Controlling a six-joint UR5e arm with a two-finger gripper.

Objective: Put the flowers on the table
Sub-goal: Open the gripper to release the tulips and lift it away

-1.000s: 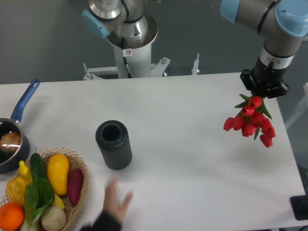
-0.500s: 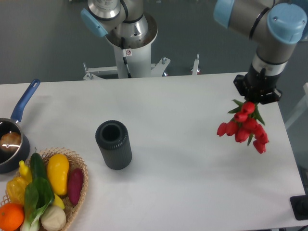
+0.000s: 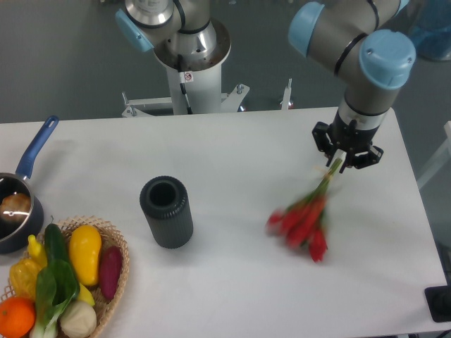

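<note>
The flowers [image 3: 304, 218] are a bunch of red tulips with green stems, blurred by motion, hanging slanted down and to the left over the right part of the white table [image 3: 239, 155]. My gripper [image 3: 337, 163] points down above the table's right side and is opening and letting go of the stem ends. The red heads are low, near the tabletop; I cannot tell whether they touch it.
A dark ribbed cylindrical vase [image 3: 167, 211] stands upright left of centre. A wicker basket [image 3: 113, 282] of vegetables sits at the front left corner. A blue-handled saucepan [image 3: 17, 204] is at the left edge. The arm's base [image 3: 187, 56] stands behind the table.
The arm has moved left and lower with the flowers. The bunch has swung from bunched under the gripper to stretched out down-left. A hand at the front edge earlier is gone.
</note>
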